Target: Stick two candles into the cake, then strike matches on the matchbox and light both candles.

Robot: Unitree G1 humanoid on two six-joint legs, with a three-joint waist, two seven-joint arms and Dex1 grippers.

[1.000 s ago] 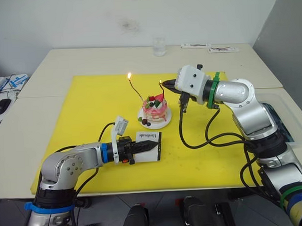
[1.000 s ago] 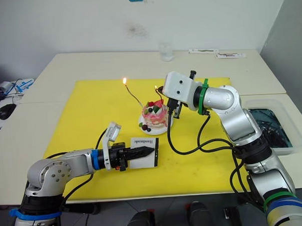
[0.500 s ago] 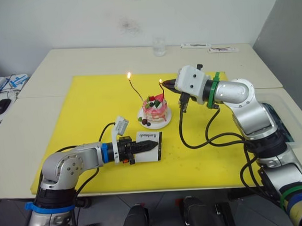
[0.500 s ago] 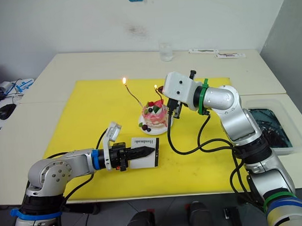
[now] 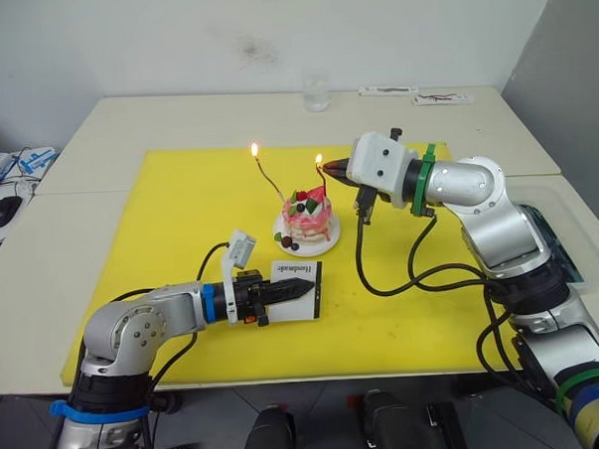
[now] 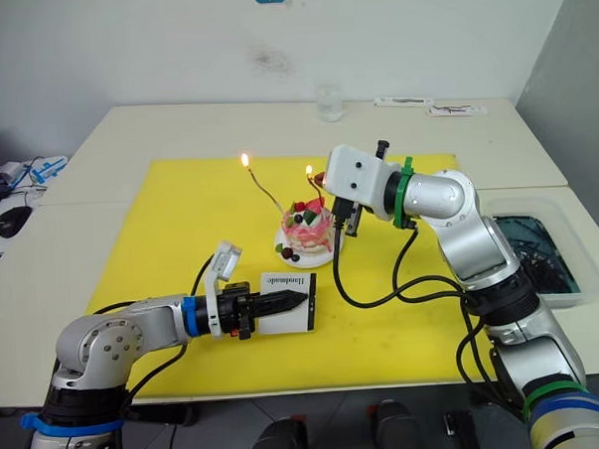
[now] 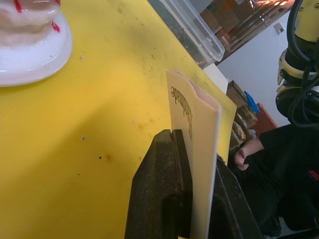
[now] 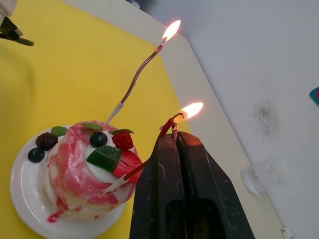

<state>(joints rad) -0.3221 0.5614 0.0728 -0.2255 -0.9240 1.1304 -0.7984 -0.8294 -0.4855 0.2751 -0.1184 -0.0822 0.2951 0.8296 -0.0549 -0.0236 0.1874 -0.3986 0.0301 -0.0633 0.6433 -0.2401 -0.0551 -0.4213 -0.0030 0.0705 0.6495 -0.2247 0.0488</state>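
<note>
The pink-and-white cake (image 5: 308, 222) sits on its white plate (image 8: 22, 199) in the middle of the yellow mat (image 5: 170, 220). Two wavy candles stand in it. The left candle (image 8: 135, 83) burns at its tip. The right candle (image 8: 142, 167) leans toward my right gripper (image 5: 339, 168), which is shut on a match (image 8: 174, 130). A flame (image 8: 192, 109) burns where the match and that candle's tip meet. My left gripper (image 5: 300, 289) is shut on the white matchbox (image 7: 197, 144), held on edge on the mat in front of the cake.
A glass (image 5: 316, 92) and flat packets (image 5: 413, 93) lie at the table's back. A clear bin (image 6: 535, 246) stands at the right edge. A mouse (image 5: 3, 209) and cables lie far left. A person (image 7: 269, 164) sits beyond the table in the left wrist view.
The flame at the right candle's tip has grown brighter. Both arms have stayed nearly still.
</note>
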